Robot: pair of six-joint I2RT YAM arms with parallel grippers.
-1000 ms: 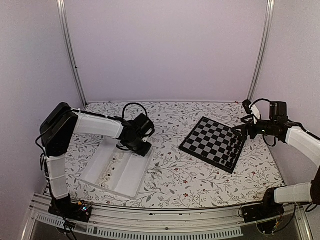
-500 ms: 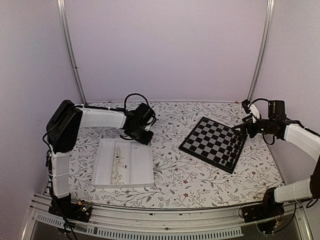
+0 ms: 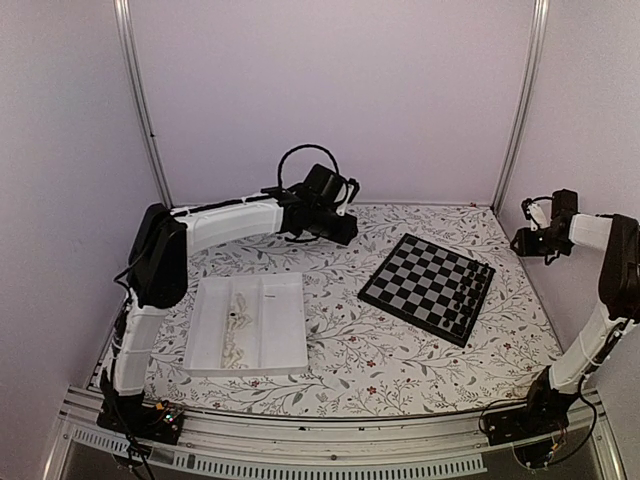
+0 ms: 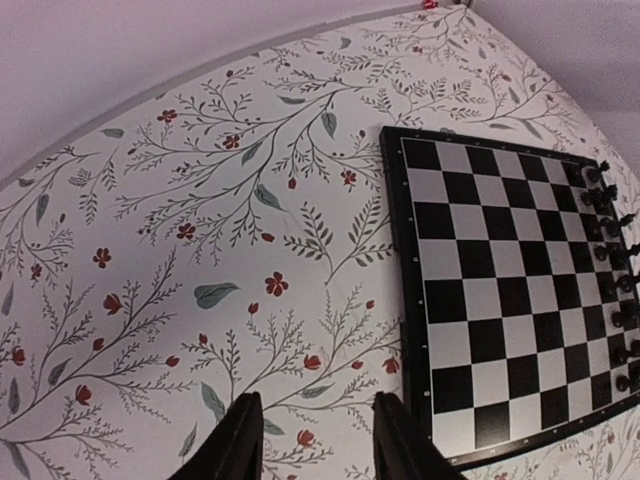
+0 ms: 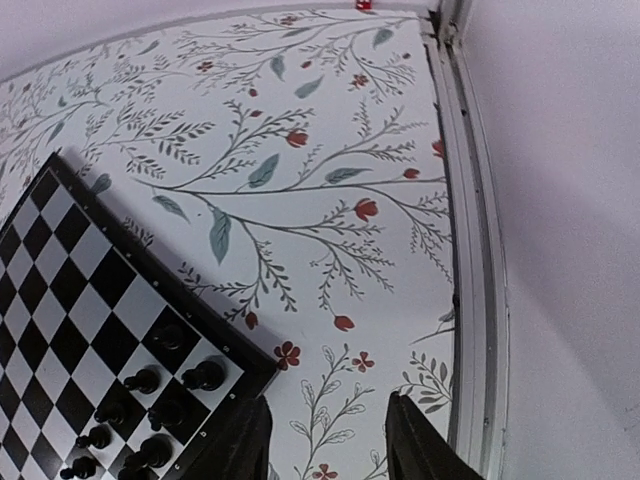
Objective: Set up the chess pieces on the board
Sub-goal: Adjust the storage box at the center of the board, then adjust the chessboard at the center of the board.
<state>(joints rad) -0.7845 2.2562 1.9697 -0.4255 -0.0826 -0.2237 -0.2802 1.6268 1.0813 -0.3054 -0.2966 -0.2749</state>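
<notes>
Left wrist: board [image 4: 500,300] ahead-right of the spread, empty left jaws; right jaws likewise spread, black pieces [image 5: 145,381] just beside.

Quick colour rundown: the cloth table cover [image 4: 150,260] is white with a busy botanical print of thin dark stems, grey-green leaves and small red flowers and berries. The small square chessboard [image 3: 428,287] has black and grey-white checks inside a black border. On it are tiny black chess pieces [image 5: 204,375]. The plain white rectangular plastic tray [image 3: 285,335] holds cream-white pieces [image 3: 233,348]. The left robot arm [image 3: 230,218] and right robot arm [image 3: 590,228] match — white shells, black joints. The smooth back wall [image 3: 330,90] is pale lilac.
</notes>
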